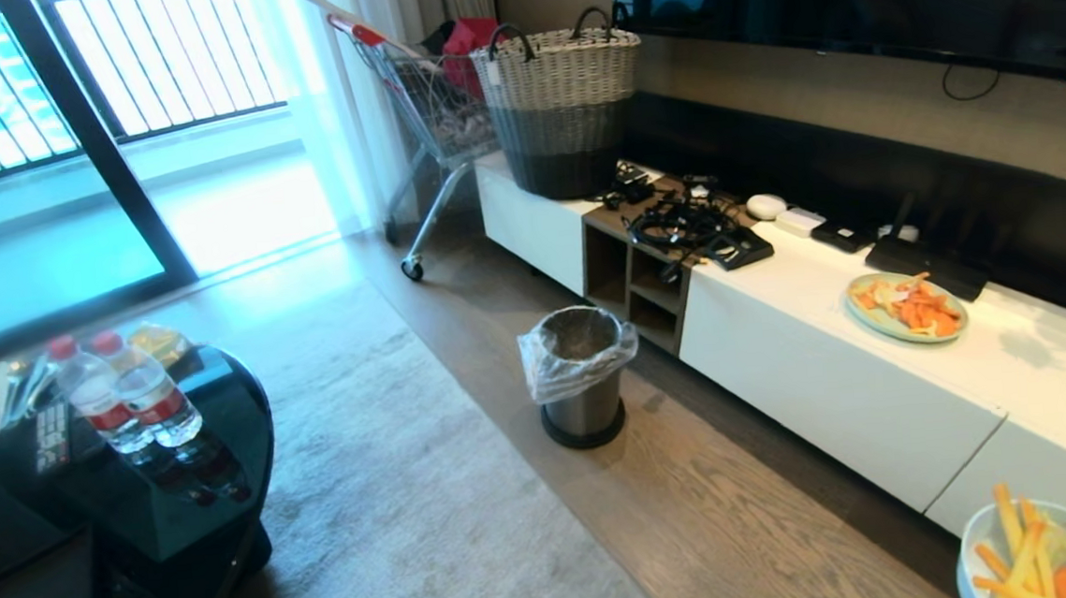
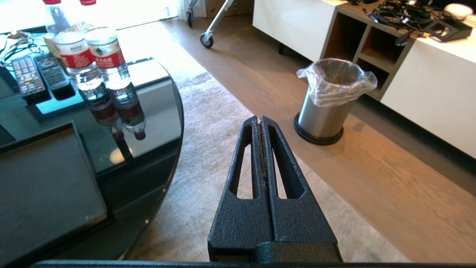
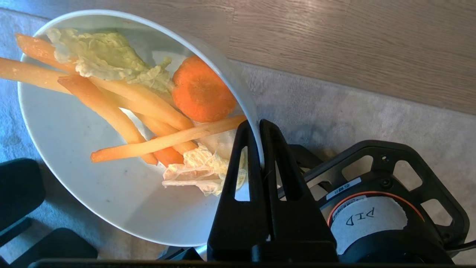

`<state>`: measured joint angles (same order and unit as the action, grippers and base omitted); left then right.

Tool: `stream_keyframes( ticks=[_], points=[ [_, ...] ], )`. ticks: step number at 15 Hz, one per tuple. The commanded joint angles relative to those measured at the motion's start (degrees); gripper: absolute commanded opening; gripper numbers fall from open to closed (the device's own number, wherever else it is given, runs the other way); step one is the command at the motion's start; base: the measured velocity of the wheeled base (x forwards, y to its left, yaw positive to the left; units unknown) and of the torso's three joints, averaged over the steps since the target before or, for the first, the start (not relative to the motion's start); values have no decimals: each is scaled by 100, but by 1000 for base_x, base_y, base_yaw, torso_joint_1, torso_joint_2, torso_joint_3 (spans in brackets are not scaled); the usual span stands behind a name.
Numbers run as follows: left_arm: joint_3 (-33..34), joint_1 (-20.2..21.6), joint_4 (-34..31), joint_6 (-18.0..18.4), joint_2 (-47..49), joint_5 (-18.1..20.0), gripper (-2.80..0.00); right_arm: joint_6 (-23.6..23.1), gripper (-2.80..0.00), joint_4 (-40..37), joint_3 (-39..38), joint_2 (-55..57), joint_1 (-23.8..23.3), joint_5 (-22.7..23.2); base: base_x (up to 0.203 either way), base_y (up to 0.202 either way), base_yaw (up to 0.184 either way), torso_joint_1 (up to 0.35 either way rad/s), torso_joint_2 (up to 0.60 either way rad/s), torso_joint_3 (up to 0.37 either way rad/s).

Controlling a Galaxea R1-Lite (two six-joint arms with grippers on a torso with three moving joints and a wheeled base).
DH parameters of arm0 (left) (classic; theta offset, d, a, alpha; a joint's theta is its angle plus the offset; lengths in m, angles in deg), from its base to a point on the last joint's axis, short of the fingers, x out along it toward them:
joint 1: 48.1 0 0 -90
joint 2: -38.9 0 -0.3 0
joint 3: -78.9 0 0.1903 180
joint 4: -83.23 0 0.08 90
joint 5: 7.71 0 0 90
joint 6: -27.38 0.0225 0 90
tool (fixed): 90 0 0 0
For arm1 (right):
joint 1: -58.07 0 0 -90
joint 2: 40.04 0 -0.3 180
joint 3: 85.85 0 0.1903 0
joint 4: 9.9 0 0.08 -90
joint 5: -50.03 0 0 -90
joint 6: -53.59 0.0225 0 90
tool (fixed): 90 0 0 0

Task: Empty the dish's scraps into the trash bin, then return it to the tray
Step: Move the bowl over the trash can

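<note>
Right wrist view: right gripper (image 3: 260,126) clamped on dish (image 3: 74,149) rim, lower centre | rigid, smooth, breakable; loose scraps (image 3: 148,108) shift | left gripper (image 2: 259,121) pressed together, empty

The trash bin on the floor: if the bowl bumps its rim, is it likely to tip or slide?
The trash bin is small and looks empty, so probably light; it may slide on the smooth wood floor. Its black base ring is wide, so tipping seems less likely. The loose liner bag would probably just crumple.

Right tool (image 3: 260,126) pinched tight — left tool (image 2: 259,121) parked, fingers pressed together, empty.
</note>
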<state>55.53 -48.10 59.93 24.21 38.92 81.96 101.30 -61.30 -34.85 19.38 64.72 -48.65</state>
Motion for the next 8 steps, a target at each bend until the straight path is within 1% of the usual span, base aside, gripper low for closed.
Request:
stream_keyframes(
  ticks=[1, 8],
  points=[
    [0, 0, 1, -3, 4, -2, -280, 28, -280, -18, -4, 9, 4, -11, 187, 0, 6, 5, 2, 5],
    [0, 0, 1, -1, 5, -2, -280, 28, -280, -36, -13, -18, 4, -11, 187, 0, 0, 2, 3, 4]
  ],
)
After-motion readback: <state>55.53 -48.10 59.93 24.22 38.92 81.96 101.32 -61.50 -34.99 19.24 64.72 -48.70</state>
